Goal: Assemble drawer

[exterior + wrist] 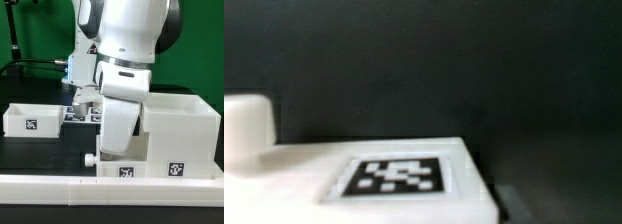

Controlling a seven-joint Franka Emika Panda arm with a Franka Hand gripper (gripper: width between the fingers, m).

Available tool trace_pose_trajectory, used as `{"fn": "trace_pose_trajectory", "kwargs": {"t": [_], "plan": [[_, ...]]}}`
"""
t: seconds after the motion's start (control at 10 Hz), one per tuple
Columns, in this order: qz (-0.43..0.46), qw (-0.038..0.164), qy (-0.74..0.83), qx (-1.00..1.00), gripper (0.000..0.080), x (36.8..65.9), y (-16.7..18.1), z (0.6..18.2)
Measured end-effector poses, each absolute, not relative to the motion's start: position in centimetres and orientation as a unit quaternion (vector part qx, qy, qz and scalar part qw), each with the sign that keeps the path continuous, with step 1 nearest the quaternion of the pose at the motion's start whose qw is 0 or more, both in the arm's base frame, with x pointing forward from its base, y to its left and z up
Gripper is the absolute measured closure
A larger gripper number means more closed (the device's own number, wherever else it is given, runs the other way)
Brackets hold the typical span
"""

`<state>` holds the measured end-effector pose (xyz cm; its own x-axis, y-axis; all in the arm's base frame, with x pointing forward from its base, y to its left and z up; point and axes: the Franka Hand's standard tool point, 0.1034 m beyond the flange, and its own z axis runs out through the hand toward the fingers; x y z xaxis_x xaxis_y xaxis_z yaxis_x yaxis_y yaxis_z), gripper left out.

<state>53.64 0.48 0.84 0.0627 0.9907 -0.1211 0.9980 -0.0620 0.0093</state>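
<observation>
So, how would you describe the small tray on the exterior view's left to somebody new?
Start at the large boxy casing on the exterior view's right, then look past the arm to the far left. A small open-top tray stands alone there, one tag on its near wall. The other tray, by the casing, shows a round knob.

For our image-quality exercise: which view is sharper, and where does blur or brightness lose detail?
Exterior view: fairly sharp; the corner tag on the casing has crisp edges, while the arm looks bright and flat. Wrist view: soft throughout; the close-up tag is smeared against the white part.
</observation>
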Motion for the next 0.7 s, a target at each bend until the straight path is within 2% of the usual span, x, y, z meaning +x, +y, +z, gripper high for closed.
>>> {"fn": "trace_pose_trajectory", "kwargs": {"t": [0.1, 0.2, 0.3, 0.4, 0.5, 0.7], "plan": [[-0.042, 0.045, 0.682, 0.729, 0.0577, 53.7, 0.5, 1.2], [-0.039, 0.047, 0.682, 0.728, 0.0441, 54.0, 0.6, 1.7], [-0.040, 0.048, 0.682, 0.729, 0.0441, 54.1, 0.6, 2.3], [-0.042, 0.049, 0.681, 0.729, 0.0271, 54.3, 0.5, 3.0], [-0.041, 0.052, 0.680, 0.731, 0.0177, 54.5, 0.3, 3.8], [-0.054, 0.052, 0.697, 0.713, 0.0154, 54.6, -1.9, 6.1]]}}
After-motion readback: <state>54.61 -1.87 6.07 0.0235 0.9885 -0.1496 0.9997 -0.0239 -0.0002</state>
